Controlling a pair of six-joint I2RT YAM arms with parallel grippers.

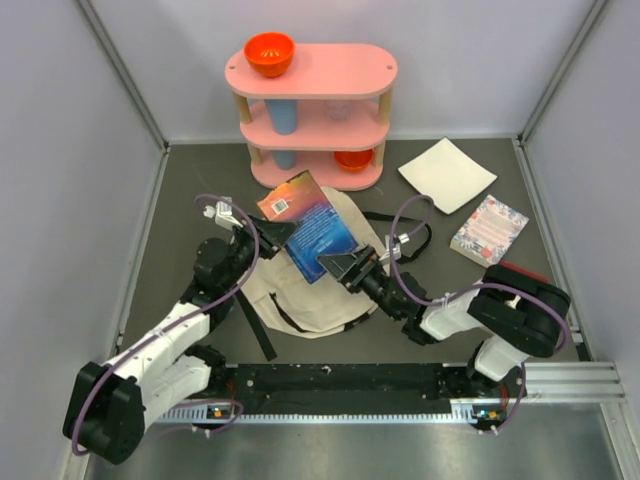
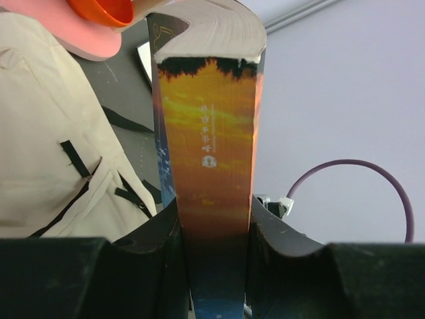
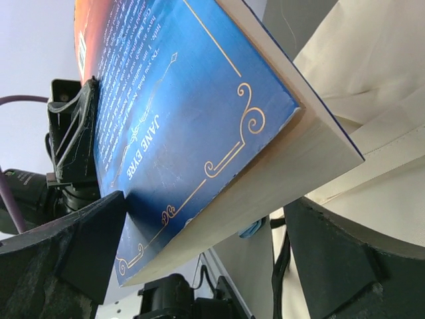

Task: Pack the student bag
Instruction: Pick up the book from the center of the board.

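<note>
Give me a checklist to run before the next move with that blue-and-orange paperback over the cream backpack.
1. Grip: ok. The left gripper is shut on the blue-and-orange paperback book at its spine.
2. Second hand ready: ok. The right gripper has its jaws wide open either side of the book, not clamping it.
3. Book over the cream fabric backpack: ok in the top view.
4. Backpack's main opening unzipped: cannot tell, as the book and arms cover it.
5. Floral notebook out of the way: ok, lying to the right, apart from the backpack.
</note>
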